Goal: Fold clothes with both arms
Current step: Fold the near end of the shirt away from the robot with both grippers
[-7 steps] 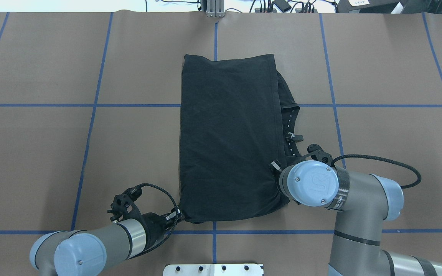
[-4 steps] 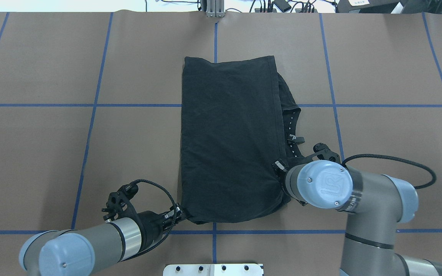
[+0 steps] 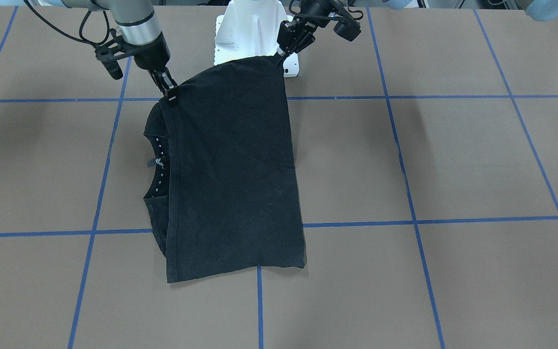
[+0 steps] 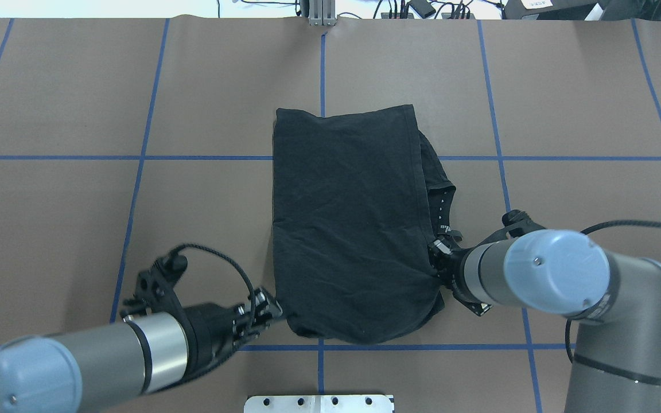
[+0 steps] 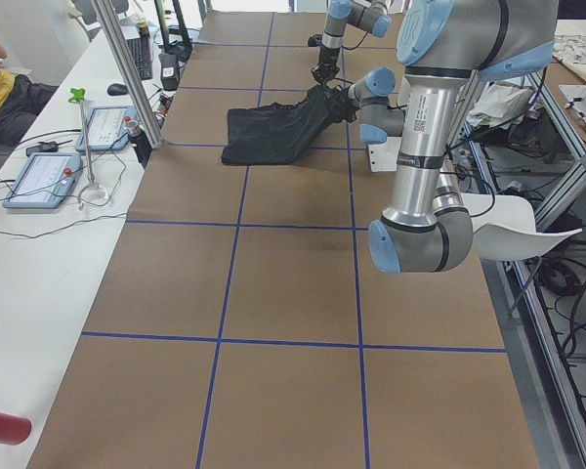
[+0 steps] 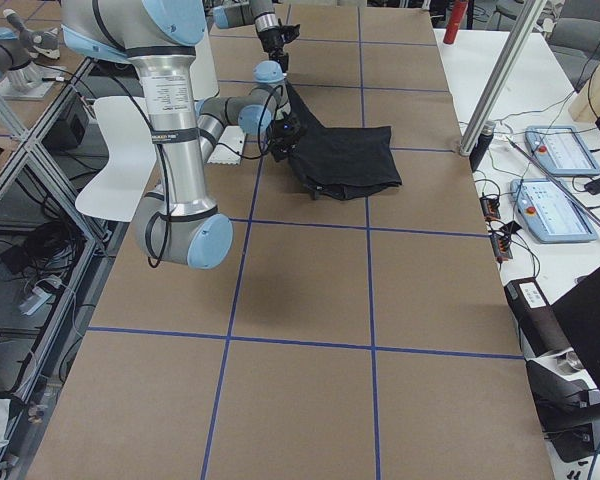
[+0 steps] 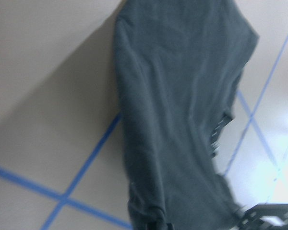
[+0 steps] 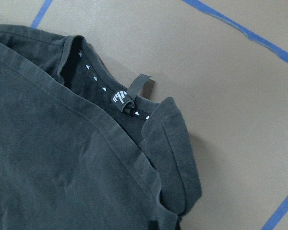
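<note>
The black T-shirt point(image 4: 348, 218) lies folded lengthwise in the middle of the table, print hidden, collar point(image 4: 444, 198) showing along its right side. It also shows in the front-facing view point(image 3: 230, 169). My left gripper point(image 4: 270, 312) is shut on the near left corner. My right gripper point(image 4: 436, 252) is shut on the near right corner beside the collar. Both near corners are lifted off the table, as the front-facing view shows for the left gripper point(image 3: 279, 57) and the right gripper point(image 3: 169, 94). The far end rests on the table. The right wrist view shows the collar and its tag point(image 8: 120, 98).
The table has a brown cover with blue tape lines point(image 4: 141, 158). The white pedestal mount point(image 3: 252, 29) stands at the robot's edge, just behind the lifted hem. An aluminium post point(image 4: 322, 11) is at the far edge. Tablets point(image 5: 39, 181) lie on the side bench.
Both arms have risen with the near corners in hand. The shirt's far edge has slid nearer, and the near hem now hangs bowed between the grippers.
</note>
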Controlling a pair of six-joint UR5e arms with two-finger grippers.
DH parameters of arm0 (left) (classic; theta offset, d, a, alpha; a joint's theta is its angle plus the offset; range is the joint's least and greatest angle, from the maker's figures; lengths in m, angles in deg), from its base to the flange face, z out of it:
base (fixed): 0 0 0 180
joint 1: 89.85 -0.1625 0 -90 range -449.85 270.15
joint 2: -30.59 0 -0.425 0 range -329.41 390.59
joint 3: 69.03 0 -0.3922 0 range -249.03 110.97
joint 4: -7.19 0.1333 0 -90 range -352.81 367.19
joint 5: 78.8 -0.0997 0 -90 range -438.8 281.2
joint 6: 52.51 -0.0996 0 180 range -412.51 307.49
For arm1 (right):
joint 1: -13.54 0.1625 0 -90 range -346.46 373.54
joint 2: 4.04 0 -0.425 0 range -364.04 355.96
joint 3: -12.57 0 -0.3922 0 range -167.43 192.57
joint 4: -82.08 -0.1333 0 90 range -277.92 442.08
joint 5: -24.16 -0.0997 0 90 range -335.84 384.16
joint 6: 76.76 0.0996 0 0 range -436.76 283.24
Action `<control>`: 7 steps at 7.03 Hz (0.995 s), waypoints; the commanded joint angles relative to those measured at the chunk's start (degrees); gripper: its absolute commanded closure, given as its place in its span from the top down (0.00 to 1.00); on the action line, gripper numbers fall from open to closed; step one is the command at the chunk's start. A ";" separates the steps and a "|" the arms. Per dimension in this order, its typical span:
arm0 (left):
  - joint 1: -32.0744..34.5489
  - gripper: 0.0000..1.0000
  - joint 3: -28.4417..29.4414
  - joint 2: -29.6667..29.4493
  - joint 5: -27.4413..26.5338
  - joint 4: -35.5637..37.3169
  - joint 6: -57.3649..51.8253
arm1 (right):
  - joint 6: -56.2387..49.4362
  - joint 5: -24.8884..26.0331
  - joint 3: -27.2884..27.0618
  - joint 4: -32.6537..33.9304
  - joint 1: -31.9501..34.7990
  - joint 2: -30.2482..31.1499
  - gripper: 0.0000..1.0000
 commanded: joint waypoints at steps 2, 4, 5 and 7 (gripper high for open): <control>20.45 0.00 19.83 -14.25 16.96 0.67 -0.96 | -4.38 -9.59 13.76 0.24 12.55 -12.79 0.00; 23.54 0.00 30.67 -18.23 16.80 -0.74 -2.45 | -10.01 -9.41 27.61 -0.46 14.68 -21.38 0.00; 24.33 0.00 37.94 -19.64 16.36 -5.79 -3.15 | -13.51 -9.32 35.43 -0.55 16.25 -25.26 0.00; 28.36 0.95 61.18 -27.77 14.51 -19.41 -9.87 | -22.81 -9.32 60.60 -21.69 22.12 -31.76 0.96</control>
